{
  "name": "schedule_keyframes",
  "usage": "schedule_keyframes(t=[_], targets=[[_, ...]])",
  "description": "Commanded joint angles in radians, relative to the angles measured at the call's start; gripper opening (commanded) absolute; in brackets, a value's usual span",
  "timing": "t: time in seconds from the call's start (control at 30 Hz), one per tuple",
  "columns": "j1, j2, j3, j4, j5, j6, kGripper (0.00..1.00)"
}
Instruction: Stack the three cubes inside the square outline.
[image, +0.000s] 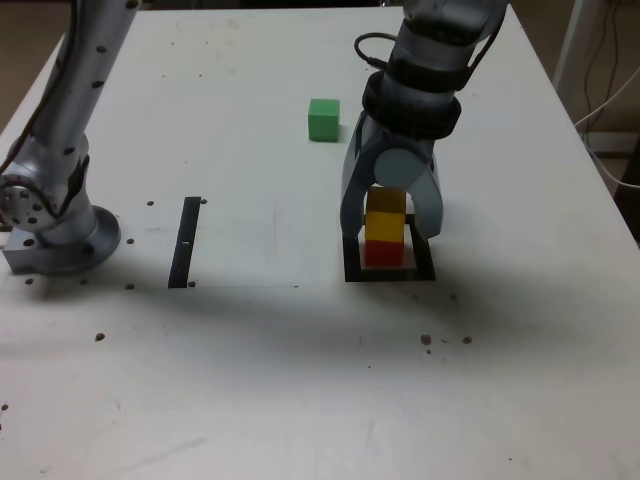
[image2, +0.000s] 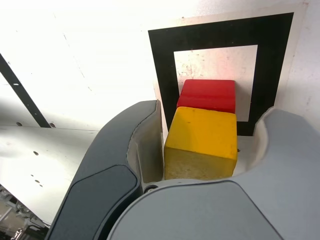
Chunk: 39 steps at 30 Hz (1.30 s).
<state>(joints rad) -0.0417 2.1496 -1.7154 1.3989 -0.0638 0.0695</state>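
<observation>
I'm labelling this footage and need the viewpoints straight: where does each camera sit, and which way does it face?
Exterior view: off the arm, raised at the table's near edge, looking down and across the white table; shows the arm's base, its forearm and the gripper straddling the yellow cube on the red cube, plus the green cube.
Wrist view: on the wrist, looking down past the grey fingers onto the stack and square outline.
Shared: gripper, yellow cube, red cube, outline, thin black strip.
</observation>
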Motion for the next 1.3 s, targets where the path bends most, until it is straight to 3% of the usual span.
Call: schedule_keyframes(t=[0.0,0.6,1.27], targets=[[0.002,-0.004,0.002,-0.003,0.000,0.003,0.99],[0.070,-0.168,0.117,0.005,0.093,-0.002,0.99],[0.424,-0.196,0.235,-0.033,0.234,0.252,0.99]])
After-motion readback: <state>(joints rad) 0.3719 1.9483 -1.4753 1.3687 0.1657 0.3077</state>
